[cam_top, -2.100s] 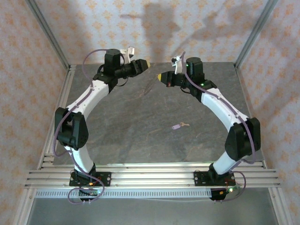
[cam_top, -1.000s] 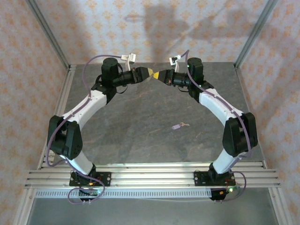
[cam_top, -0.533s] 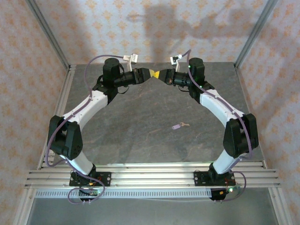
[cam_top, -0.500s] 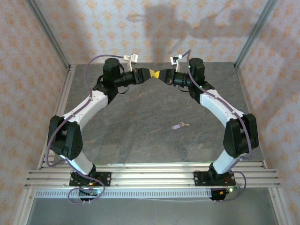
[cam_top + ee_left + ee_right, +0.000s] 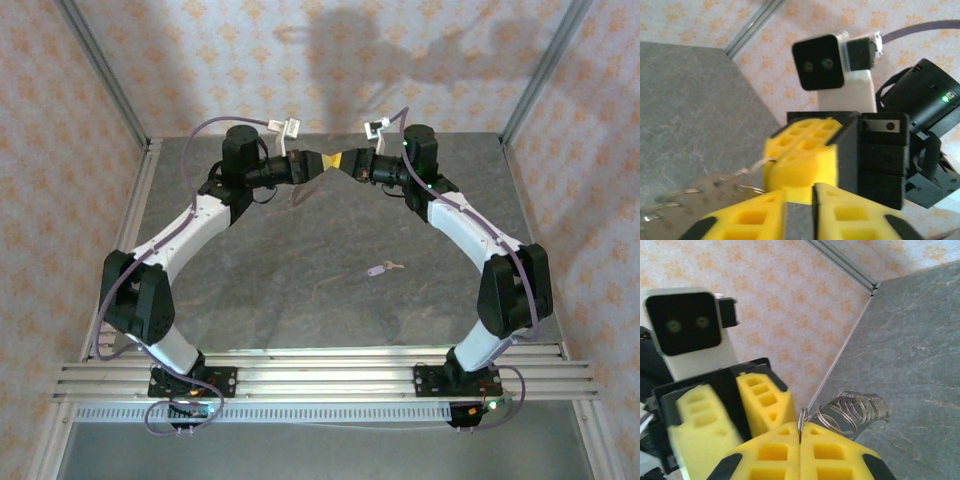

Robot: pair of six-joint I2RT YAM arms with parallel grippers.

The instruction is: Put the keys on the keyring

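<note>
While the right gripper [image 5: 800,437] has its yellow pads pressed together on a thin wire loop of the keyring [image 5: 852,412], a bunch of metal rings hangs off that loop just beyond the fingertips, above the grey table [image 5: 300,290]. Tip to tip with it is the left gripper [image 5: 799,207]. Its pads stand a narrow way apart, and I cannot tell whether anything is between them. Both meet at the far end of the table, up off the surface. The key [image 5: 379,268] lies flat on the slate, well apart from both grippers, back towards the arm bases and over on the right arm's side. Its long axis runs roughly left to right, lilac head to the left and the short blade pointing right. The right arm is the nearer one, but its jaws are taken up with the ring. My guess is the ring has to be steadied or handed across before either arm reaches back for the key. The right wrist camera makes the pinch on the wire plain. From overhead the two tips blur into one yellow spot, yet that high view is what places the key.
</note>
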